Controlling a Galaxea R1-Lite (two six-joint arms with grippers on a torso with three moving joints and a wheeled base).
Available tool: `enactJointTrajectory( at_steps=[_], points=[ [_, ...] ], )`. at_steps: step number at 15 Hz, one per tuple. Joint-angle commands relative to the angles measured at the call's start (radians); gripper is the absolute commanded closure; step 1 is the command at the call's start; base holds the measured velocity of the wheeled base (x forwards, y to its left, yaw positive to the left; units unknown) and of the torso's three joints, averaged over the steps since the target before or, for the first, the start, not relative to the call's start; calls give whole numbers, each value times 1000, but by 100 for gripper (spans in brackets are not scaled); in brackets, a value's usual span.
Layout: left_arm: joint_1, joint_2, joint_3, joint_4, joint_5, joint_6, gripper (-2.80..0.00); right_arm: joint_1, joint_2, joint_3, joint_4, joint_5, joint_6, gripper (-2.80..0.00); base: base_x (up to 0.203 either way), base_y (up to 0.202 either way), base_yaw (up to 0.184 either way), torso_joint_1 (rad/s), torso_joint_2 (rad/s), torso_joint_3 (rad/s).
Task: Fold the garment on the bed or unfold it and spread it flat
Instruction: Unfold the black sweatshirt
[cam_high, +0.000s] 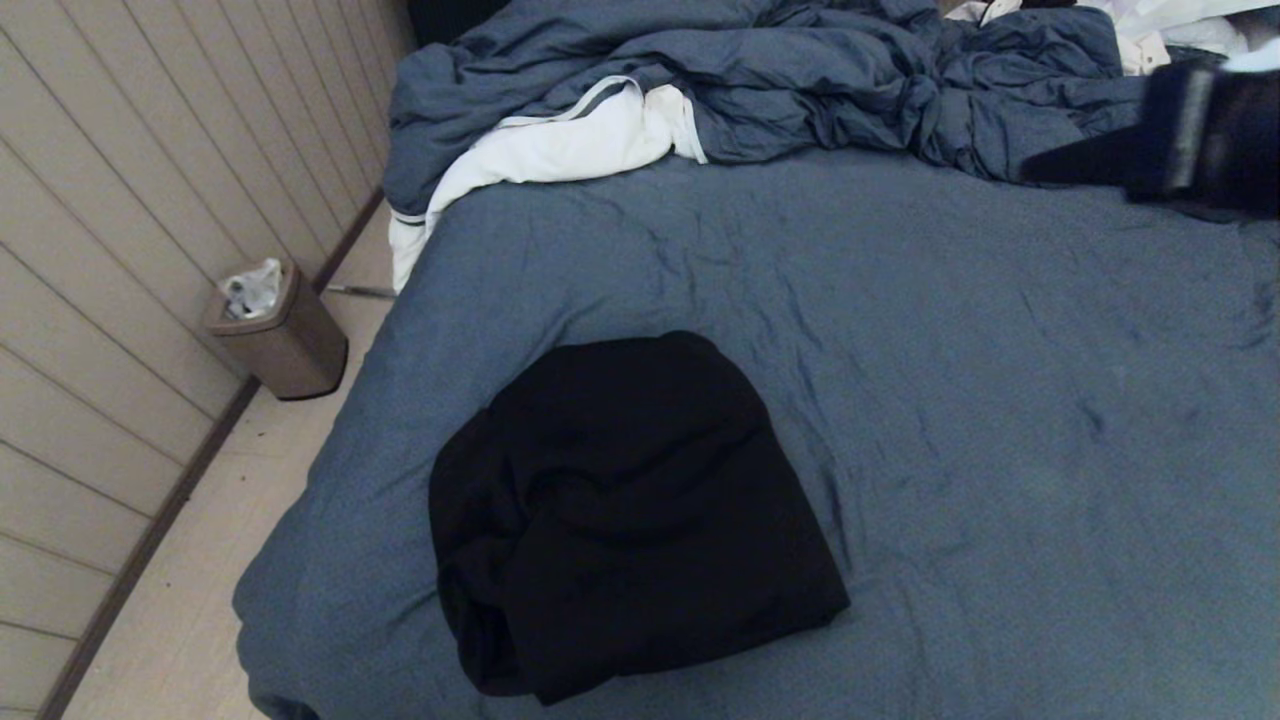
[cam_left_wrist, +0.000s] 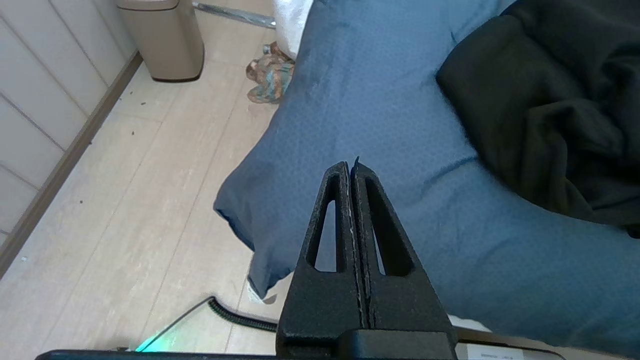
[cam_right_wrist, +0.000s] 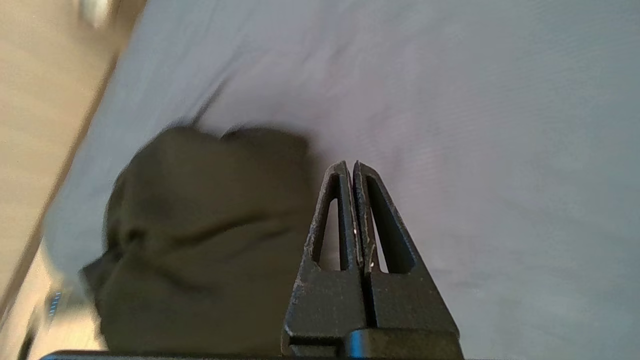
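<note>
No readable writing anywhere. Your garment (cam_high: 625, 510) lies bundled at lower centre of the head view on the bed (cam_high: 1000, 400), near its left edge. Your right gripper (cam_high: 1040, 168) is at the upper right, well apart from it, fingers pressed shut, holding nothing. Left gripper (cam_left_wrist: 352, 167) is shut too, empty, by the bed's corner.

Plain black hoodie (cam_high: 630, 510) on the slate-blue bed sheet (cam_high: 1000, 420), a blue-grey duvet (cam_high: 760, 80) with a white, grey-striped cloth (cam_high: 560, 150) behind it, a tan bin (cam_high: 285, 340), pale beige floor (cam_left_wrist: 125, 200), matte black grippers.
</note>
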Motion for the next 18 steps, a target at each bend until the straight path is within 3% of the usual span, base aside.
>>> enactJointTrajectory(
  at_steps=[1,4,7,8,16,18],
  points=[
    [0,2,0,0,1,-1,0,125,238,-141,91,-40,11,0,0,0,0,0,0,0],
    [-2,2,0,0,0,1,0,289,389,-216,192,-119,4,0,0,0,0,0,0,0],
    [0,1,0,0,-1,1,0,400,473,-216,203,-207,-37,0,0,0,0,0,0,0],
    [-2,2,0,0,-2,2,0,437,494,-209,200,-257,-40,-280,0,0,0,0,0,0],
    [0,2,0,1,-2,2,0,590,576,-185,193,-303,-47,-280,0,0,0,0,0,0],
    [0,1,0,1,-2,2,0,624,588,-182,197,-347,-64,-280,0,0,0,0,0,0]
  ],
)
